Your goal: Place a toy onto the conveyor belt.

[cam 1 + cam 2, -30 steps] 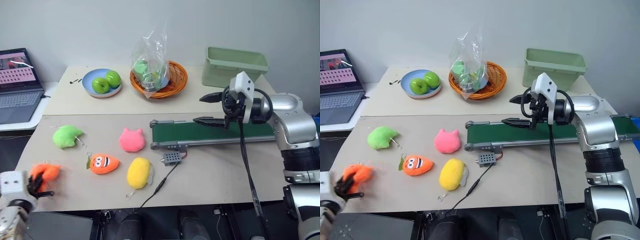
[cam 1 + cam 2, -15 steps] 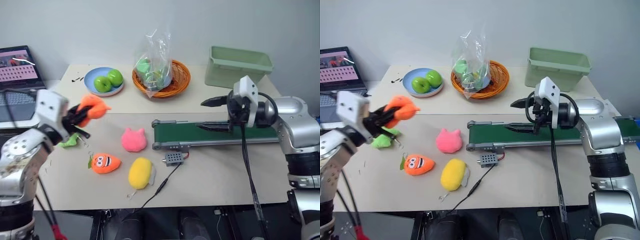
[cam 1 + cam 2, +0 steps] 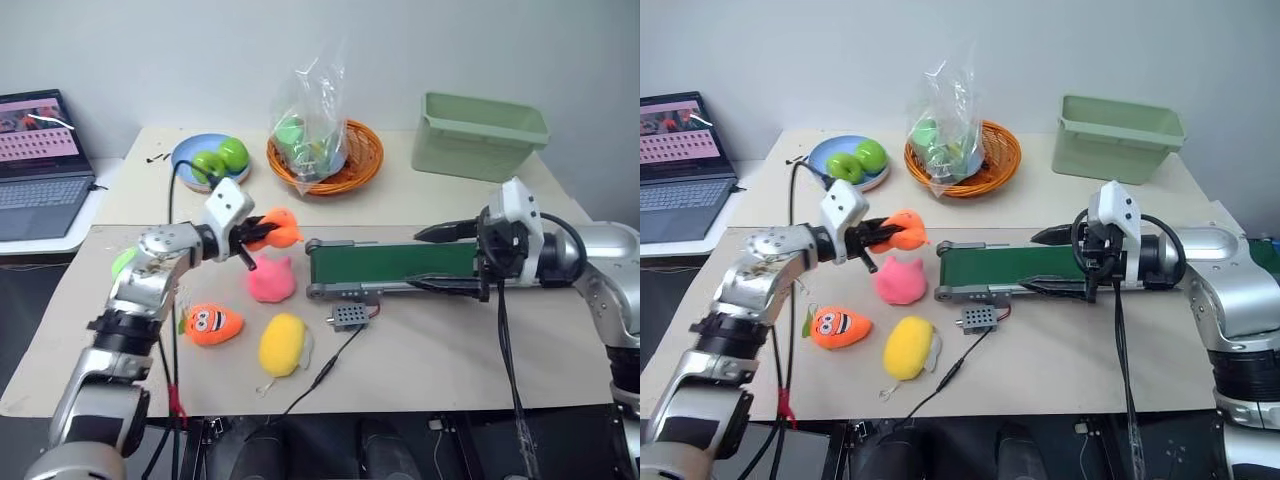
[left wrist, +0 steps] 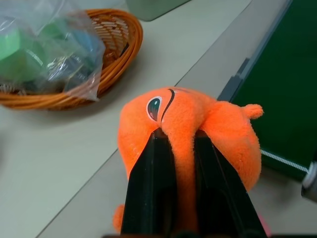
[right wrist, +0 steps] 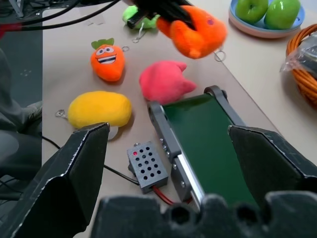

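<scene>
the toy [image 3: 277,229], a small lumpy orange plush, is pinched in the left gripper [image 3: 258,233] and held up in the air just off the near end of the conveyor belt [image 3: 400,263], above the pink eared plush [image 3: 271,281]. the two black fingers are clamped tight into its fur, as the left wrist view shows, with one little eye peeking out above them. it hangs clear of the belt, not touching it.

the right gripper [image 3: 448,258] sits over the middle of the conveyor belt with its fingers spread wide apart, grasping nothing.

just beside the belt's end, on the side nearer the robot, lies a small grey box [image 3: 347,317] with a wire trailing from it. near that are the yellow plush [image 3: 281,344] and the orange carrot-faced plush [image 3: 212,325]. beyond the belt stand a wicker basket [image 3: 325,158] with a clear bag of green things, a blue plate [image 3: 207,164] of green apples, and a pale green bin [image 3: 478,135]. a laptop [image 3: 40,165] sits well apart from the belt, far off on the robot's left.
</scene>
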`<state>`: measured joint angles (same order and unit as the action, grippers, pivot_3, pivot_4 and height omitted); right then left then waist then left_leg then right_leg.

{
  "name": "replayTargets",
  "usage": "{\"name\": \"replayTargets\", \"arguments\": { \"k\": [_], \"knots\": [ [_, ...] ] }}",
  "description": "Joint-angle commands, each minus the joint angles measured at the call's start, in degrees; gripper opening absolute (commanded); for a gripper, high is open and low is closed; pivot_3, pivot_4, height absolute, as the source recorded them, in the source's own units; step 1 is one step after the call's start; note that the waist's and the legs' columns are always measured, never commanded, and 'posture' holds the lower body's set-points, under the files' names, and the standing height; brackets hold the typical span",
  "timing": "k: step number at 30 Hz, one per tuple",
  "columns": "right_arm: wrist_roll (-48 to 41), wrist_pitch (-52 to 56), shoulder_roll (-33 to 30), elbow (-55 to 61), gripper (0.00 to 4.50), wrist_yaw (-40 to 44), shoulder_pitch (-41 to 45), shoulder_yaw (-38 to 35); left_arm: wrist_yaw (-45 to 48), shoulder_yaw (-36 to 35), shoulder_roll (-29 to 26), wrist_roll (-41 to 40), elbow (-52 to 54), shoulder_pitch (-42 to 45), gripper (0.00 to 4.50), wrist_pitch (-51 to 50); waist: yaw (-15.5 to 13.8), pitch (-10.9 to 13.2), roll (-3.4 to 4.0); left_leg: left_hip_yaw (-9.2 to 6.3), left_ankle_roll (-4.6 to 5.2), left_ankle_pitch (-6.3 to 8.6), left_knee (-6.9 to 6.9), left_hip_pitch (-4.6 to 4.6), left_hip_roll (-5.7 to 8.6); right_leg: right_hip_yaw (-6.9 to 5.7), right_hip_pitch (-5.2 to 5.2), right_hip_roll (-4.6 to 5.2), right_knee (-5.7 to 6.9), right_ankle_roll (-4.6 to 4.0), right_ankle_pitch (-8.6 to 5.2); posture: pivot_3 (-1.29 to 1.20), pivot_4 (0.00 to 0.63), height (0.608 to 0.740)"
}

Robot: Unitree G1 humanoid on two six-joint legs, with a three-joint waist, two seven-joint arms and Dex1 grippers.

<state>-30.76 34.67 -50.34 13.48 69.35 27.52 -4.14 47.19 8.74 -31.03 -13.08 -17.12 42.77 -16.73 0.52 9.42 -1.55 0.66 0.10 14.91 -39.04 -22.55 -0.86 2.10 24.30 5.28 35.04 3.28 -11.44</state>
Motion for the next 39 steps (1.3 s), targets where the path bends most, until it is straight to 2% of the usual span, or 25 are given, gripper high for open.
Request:
{"name": "replayTargets", "arguments": {
  "k": [1, 8, 17, 19, 20, 22, 29, 30, 35, 39],
  "knots": [
    [-2.0, 1.4, -1.0, 3.4, 4.5, -1.9, -0.1, -2.5, 1.6, 3.2, 4.2, 3.5, -2.6, 4.2, 0.31, 4.2, 0.0, 0.0, 0.0, -0.01, 0.0, 0.0, -0.02, 0.0, 0.0, 0.0, -0.01, 0.0, -0.01, 0.0, 0.0, 0.0, 0.15, 0.74],
    [-2.6, 2.7, -1.3, 5.6, 4.5, -4.8, -0.9, -2.5, 6.5, 6.9, 10.0, 5.5, -4.1, 6.9, 0.31, 5.0, 0.2, 0.0, -0.01, -0.02, 0.02, 0.01, -0.05, -0.01, 0.01, 0.01, 0.0, 0.0, -0.03, 0.02, 0.0, 0.0, 0.15, 0.74],
    [-6.5, 6.9, -1.1, 10.3, 4.5, -9.8, -0.4, -4.5, 7.8, 8.0, 12.2, 8.9, -8.0, 7.0, 0.31, 9.5, 0.1, 0.0, -0.02, -0.04, 0.02, 0.01, -0.07, 0.01, 0.01, 0.03, 0.0, 0.0, -0.03, 0.02, 0.0, 0.0, 0.15, 0.74],
    [-6.8, 7.2, -1.4, 10.6, 4.5, -10.3, -0.4, -4.7, 8.0, 7.9, 12.4, 9.3, -8.8, 6.9, 0.92, 10.1, 0.0, 0.0, -0.02, -0.05, 0.03, 0.01, -0.1, -0.01, 0.02, 0.02, -0.01, 0.01, -0.02, 0.02, 0.0, 0.0, 0.15, 0.74],
    [-6.8, 7.2, -1.6, 10.8, 4.5, -10.5, -0.4, -4.7, 8.1, 7.8, 12.4, 9.4, -9.1, 6.9, 1.05, 10.1, 0.0, 0.0, -0.02, -0.06, 0.03, 0.02, -0.12, -0.04, 0.01, 0.01, 0.0, 0.01, -0.02, 0.03, 0.0, 0.0, 0.15, 0.74],
    [-7.0, 7.3, -1.9, 11.0, 4.5, -10.9, -0.4, -4.8, 8.0, 7.4, 12.7, 9.2, -9.4, 6.8, 1.85, 9.8, 0.0, 0.0, -0.02, -0.06, 0.04, 0.02, -0.12, -0.05, 0.02, 0.01, 0.01, 0.01, -0.03, 0.03, 0.0, 0.0, 0.15, 0.74],
    [-7.1, 6.9, -2.7, 11.3, 4.5, -11.5, -1.3, -5.5, 8.4, 5.7, 13.3, 7.1, -7.4, 6.7, 4.26, 6.9, 0.0, 0.0, -0.02, -0.07, 0.04, 0.02, -0.13, -0.06, 0.01, 0.01, 0.0, 0.01, -0.02, 0.03, 0.0, 0.0, 0.15, 0.74],
    [-7.0, 6.7, -2.8, 11.0, 4.5, -11.4, -1.2, -5.4, 8.3, 5.0, 13.4, 6.3, -6.6, 7.3, 4.38, 5.6, 0.1, 0.0, -0.02, -0.07, 0.04, 0.02, -0.13, -0.06, 0.01, 0.01, 0.0, 0.01, -0.01, 0.03, 0.0, 0.0, 0.15, 0.74],
    [-6.6, 6.1, -3.1, 10.2, 4.5, -11.2, -0.8, -5.1, 8.7, 4.7, 12.5, 6.3, -1.7, 7.3, 4.38, 3.5, 0.1, 0.0, -0.02, -0.08, 0.04, 0.02, -0.13, -0.05, 0.01, 0.01, 0.01, 0.0, 0.0, 0.04, 0.0, 0.0, 0.15, 0.74],
    [-5.8, 5.4, -4.3, 8.9, 4.5, -10.0, -1.0, -5.4, 11.4, 3.3, 9.2, 2.7, 8.3, 5.2, 4.38, -3.4, 0.2, 0.0, -0.02, -0.08, 0.04, 0.02, -0.13, -0.08, 0.01, 0.02, 0.02, 0.0, 0.02, 0.04, 0.01, 0.0, 0.15, 0.74]
  ]
}}
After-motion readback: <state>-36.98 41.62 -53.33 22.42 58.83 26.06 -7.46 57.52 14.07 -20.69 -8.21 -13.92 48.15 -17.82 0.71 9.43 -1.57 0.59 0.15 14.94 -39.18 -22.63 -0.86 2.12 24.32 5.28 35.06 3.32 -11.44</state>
